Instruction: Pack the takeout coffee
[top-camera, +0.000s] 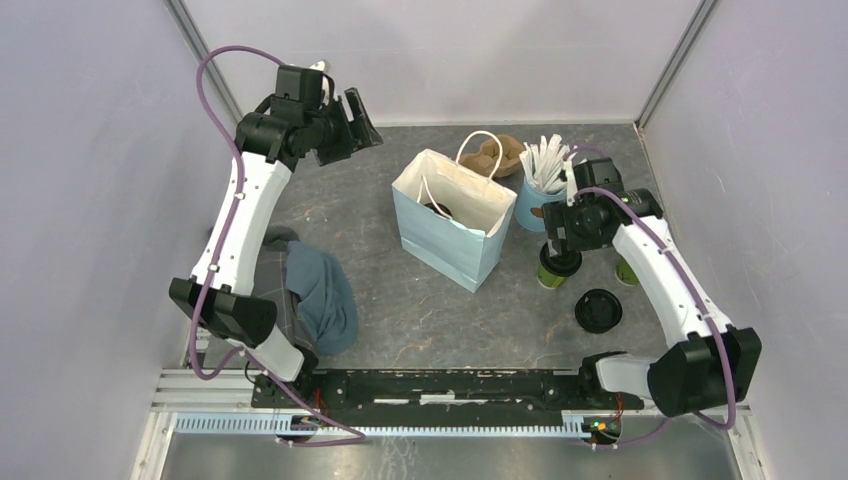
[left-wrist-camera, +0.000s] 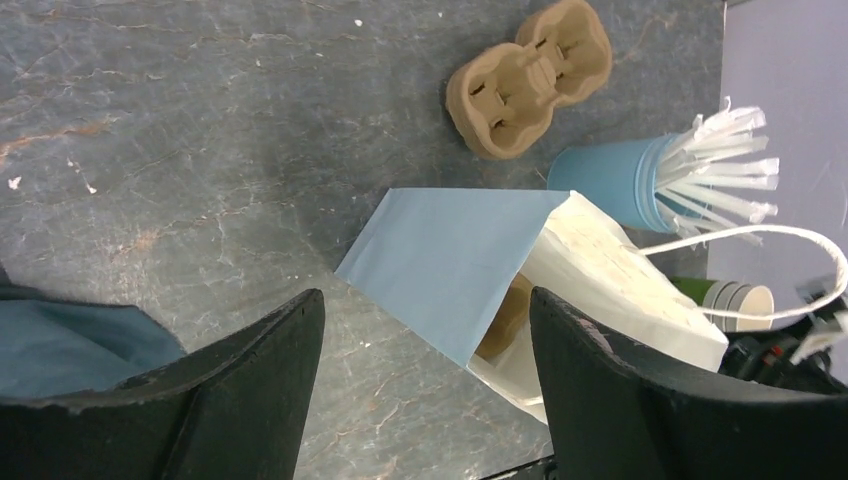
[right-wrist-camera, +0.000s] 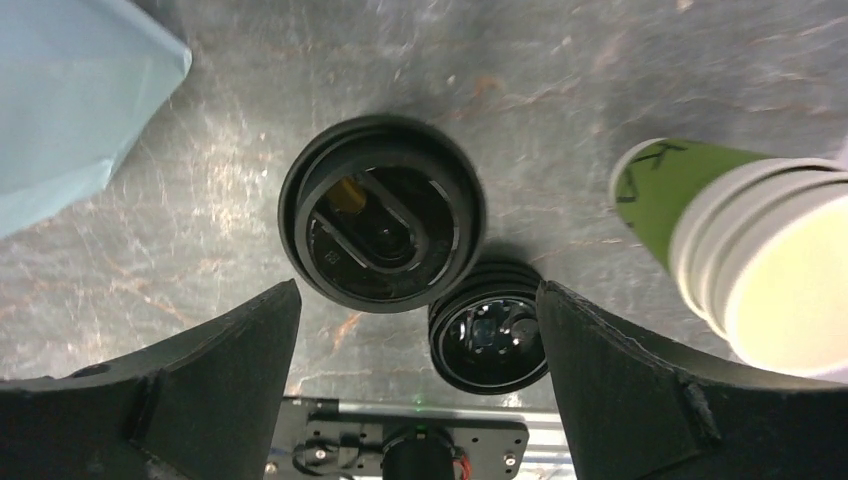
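The takeout coffee (right-wrist-camera: 383, 225), a dark-green cup under a round black lid, stands upright on the table right of the blue bag (top-camera: 445, 215) and shows in the top view as the cup (top-camera: 556, 268). My right gripper (right-wrist-camera: 415, 300) hangs over it, open, one finger on each side of the lid and neither touching it. From above, that right gripper (top-camera: 560, 245) covers only an edge of the lid. My left gripper (top-camera: 352, 128) is raised at the back left, open and empty, facing the bag (left-wrist-camera: 470, 270). Something brown shows inside the bag's mouth.
A stack of black lids (right-wrist-camera: 490, 340) lies just beside the coffee. Lidless green cups (right-wrist-camera: 720, 250) stand to its right. Behind the bag are a light-blue cup of white sticks (top-camera: 535, 195) and a cardboard carrier (top-camera: 500, 155). A blue cloth (top-camera: 320, 295) lies near the left arm's base.
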